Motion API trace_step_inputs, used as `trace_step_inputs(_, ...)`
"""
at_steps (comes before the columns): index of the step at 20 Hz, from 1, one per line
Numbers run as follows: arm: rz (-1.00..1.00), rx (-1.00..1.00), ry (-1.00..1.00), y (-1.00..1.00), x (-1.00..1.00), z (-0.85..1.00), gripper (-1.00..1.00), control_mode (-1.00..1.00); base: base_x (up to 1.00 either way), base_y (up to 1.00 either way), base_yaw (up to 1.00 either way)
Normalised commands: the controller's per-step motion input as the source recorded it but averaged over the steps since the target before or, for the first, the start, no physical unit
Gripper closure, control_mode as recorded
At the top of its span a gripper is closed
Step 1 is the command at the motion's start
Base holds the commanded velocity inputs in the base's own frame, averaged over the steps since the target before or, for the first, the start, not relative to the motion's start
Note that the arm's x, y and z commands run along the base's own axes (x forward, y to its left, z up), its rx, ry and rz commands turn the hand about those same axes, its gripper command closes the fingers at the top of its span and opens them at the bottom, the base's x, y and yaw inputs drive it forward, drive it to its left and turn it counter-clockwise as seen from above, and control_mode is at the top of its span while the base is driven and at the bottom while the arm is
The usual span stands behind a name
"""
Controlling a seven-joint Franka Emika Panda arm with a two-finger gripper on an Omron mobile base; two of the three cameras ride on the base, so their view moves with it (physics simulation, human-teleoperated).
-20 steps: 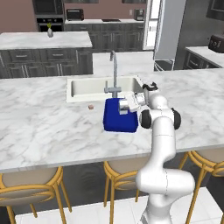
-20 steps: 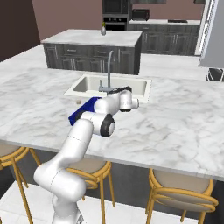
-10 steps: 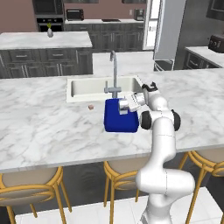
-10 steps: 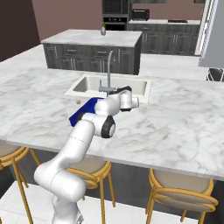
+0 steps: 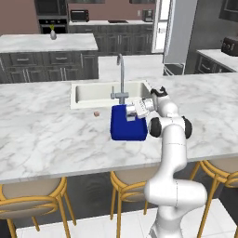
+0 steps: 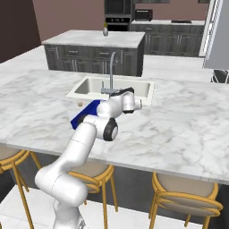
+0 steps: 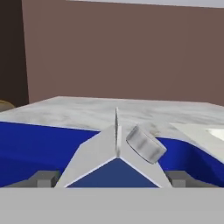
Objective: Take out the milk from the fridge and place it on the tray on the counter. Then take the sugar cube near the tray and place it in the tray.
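The tray sits just in front of the sink on the counter, open marble on both sides. The milk stands inside it (no readable label), between the gripper's spread fingers, which stand clear of it. The sugar cube lies left of the tray.

1. Tray rests on the counter, at 6 o'clock from the sink.
2. Milk stands in the tray.
3. Sugar cube lies on the counter, at 10 o'clock from the tray.
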Motion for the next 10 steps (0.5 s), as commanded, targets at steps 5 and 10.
trace_step_inputs(5,0.0,0.0,0.0,0.01,-0.01,0.21,-1.0,-1.0,0.0,0.0,0.0)
trace_step_inputs(10,-0.01,0.0,-0.02,0.0,-0.02,0.54,-1.0,-1.0,0.0,0.0,0.0)
